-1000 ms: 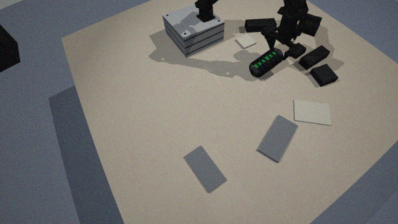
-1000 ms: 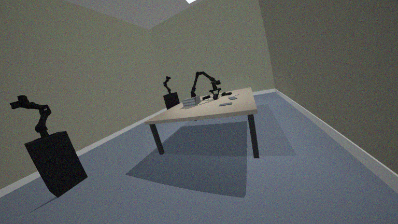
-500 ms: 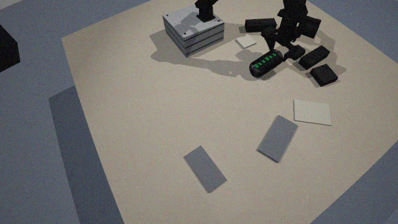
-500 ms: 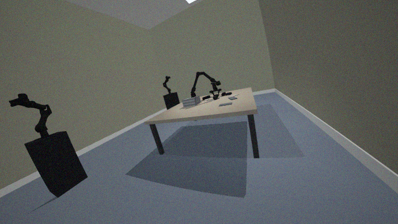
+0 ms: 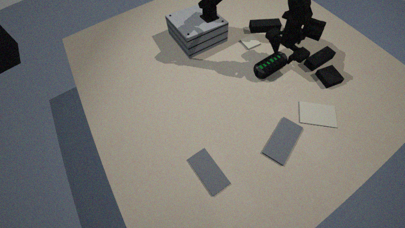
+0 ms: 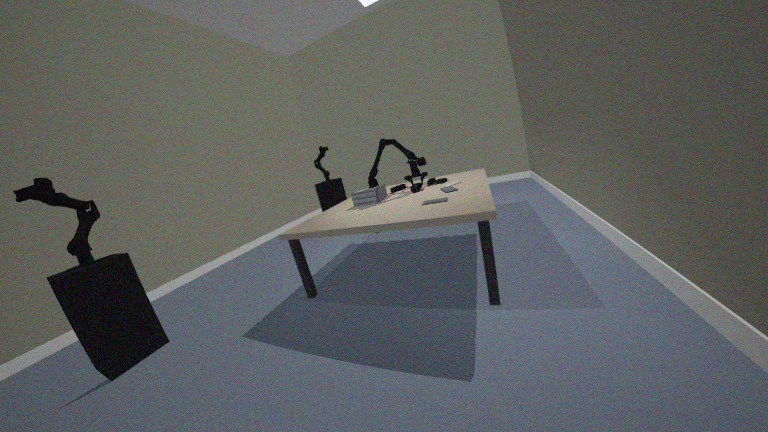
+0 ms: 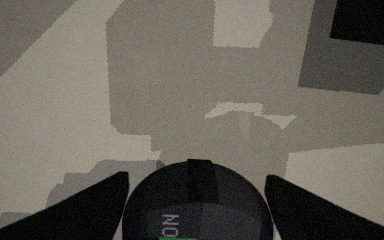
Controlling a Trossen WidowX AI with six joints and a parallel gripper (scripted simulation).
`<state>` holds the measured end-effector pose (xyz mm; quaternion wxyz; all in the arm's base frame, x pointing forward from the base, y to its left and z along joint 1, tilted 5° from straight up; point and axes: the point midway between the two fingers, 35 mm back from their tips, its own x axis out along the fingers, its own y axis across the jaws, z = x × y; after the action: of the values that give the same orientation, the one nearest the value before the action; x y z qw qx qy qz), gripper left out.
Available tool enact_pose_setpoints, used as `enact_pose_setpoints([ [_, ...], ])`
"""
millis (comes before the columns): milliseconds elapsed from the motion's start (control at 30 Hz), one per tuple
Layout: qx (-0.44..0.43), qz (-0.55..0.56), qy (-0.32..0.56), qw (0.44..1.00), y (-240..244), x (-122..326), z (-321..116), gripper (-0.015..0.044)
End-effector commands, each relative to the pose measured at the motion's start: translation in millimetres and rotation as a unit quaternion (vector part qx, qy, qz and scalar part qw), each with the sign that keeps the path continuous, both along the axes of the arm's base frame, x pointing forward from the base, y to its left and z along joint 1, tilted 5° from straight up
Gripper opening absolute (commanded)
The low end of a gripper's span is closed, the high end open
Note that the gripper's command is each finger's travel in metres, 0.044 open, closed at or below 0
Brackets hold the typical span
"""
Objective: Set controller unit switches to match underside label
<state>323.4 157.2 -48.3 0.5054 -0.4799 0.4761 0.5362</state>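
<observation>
The dark controller unit (image 5: 270,66) (image 7: 230,220) has a rounded, barrel-like body. In the top view its switch row faces up, with green showing along it. The exact switch settings are too small to read. The wrist view shows its near end, the letters "ON" and a sliver of green. My gripper (image 5: 282,57) (image 7: 197,181) is shut on the unit, with one finger against each side of its far end in the top view. I cannot tell whether the unit touches the bench. The label on the underside is hidden.
Dark blocks lie behind (image 5: 264,26) and to the right (image 5: 320,58) (image 5: 329,76) of the unit. A grey layered box (image 5: 207,38) stands left of it. A small pale plate (image 5: 252,45), a larger pale plate (image 5: 318,114) and grey plates (image 5: 282,141) (image 5: 208,171) lie flat.
</observation>
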Motion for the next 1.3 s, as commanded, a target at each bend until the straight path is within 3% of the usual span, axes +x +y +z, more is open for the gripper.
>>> enact_pose_setpoints([
  [0,-0.001,-0.001,0.0,1.0,0,0,0,0.0336],
  [133,0.0,0.0,0.0,1.0,0,0,0,0.044],
  [433,0.0,0.0,0.0,1.0,-3,0,1,0.044],
  [633,-0.002,0.0,0.0,1.0,-64,3,35,0.044],
  [1267,-0.002,0.0,0.0,1.0,-64,3,35,0.044],
])
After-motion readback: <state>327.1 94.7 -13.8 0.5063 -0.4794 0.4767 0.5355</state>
